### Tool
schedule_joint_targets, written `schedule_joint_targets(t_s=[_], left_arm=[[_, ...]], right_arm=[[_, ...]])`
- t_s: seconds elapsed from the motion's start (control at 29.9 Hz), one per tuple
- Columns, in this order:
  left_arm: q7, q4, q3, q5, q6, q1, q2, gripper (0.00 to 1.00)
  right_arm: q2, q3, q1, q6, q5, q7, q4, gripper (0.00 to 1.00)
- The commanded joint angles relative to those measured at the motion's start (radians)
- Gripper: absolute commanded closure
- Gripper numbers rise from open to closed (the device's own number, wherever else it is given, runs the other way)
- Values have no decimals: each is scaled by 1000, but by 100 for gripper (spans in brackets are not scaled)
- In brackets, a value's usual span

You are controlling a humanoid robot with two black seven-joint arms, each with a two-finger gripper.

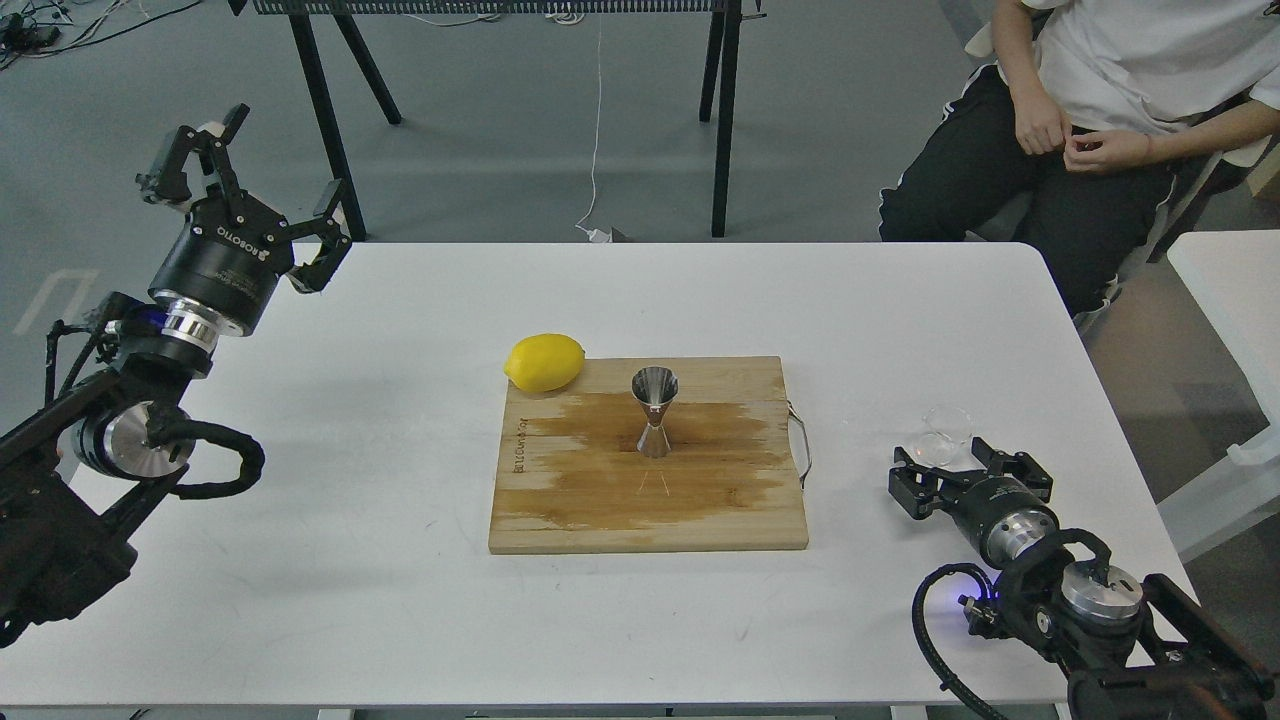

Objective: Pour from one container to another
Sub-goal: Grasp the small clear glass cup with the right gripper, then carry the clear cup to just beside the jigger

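Note:
The small clear glass cup [945,434] stands upright on the white table [380,480] at the right. My right gripper [955,463] is open, low over the table, its fingers spread just in front of the cup with the cup's base between their tips; contact cannot be told. The shiny steel jigger [654,411] stands upright in the middle of the wooden cutting board [560,500]. My left gripper [250,160] is open and empty, raised over the table's far left corner.
A yellow lemon [544,362] rests at the board's far left corner. A seated person [1100,110] is behind the table at the right. Black stand legs [330,120] rise beyond the far edge. Another white table [1230,290] sits at the right.

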Motion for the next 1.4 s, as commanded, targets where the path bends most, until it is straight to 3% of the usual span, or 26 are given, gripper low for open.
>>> schedule_joint_targets(t_s=[0.0,0.17,0.3,0.4,0.54,0.64,0.84,1.14,1.27,1.37], left_arm=[[2,-3,0,0,-1,-1,0,0],[2,-3,-3,0,0,-3,6,0],[2,-3,-6,0,0,-5,8,0],[2,-2,-8,0,0,-5,11,0],[2,-2,-9,0,0,-5,11,0],[2,-2,-11,0,0,-5,11,0],[0,-2,-11,0,2,-5,14,0],[-2,-2,-9,0,6,-3,12,0],[-2,-2,-9,0,8,-3,14,0],[-2,-2,-9,0,6,-3,15,0]], right_arm=[[1,1,10,1,0,-8,-19,20],[1,0,50,-2,0,-19,-79,40],[2,1,68,1,1,-20,-110,44],[2,3,68,1,1,-31,-108,57],[2,3,65,9,4,-33,-94,66],[2,0,51,20,6,-33,-44,66],[-53,0,-26,-15,-2,-31,215,68],[-72,-14,-16,-304,-158,-22,534,68],[-44,-25,52,-419,-248,-20,567,68],[7,-90,117,-448,-308,-27,556,68]])
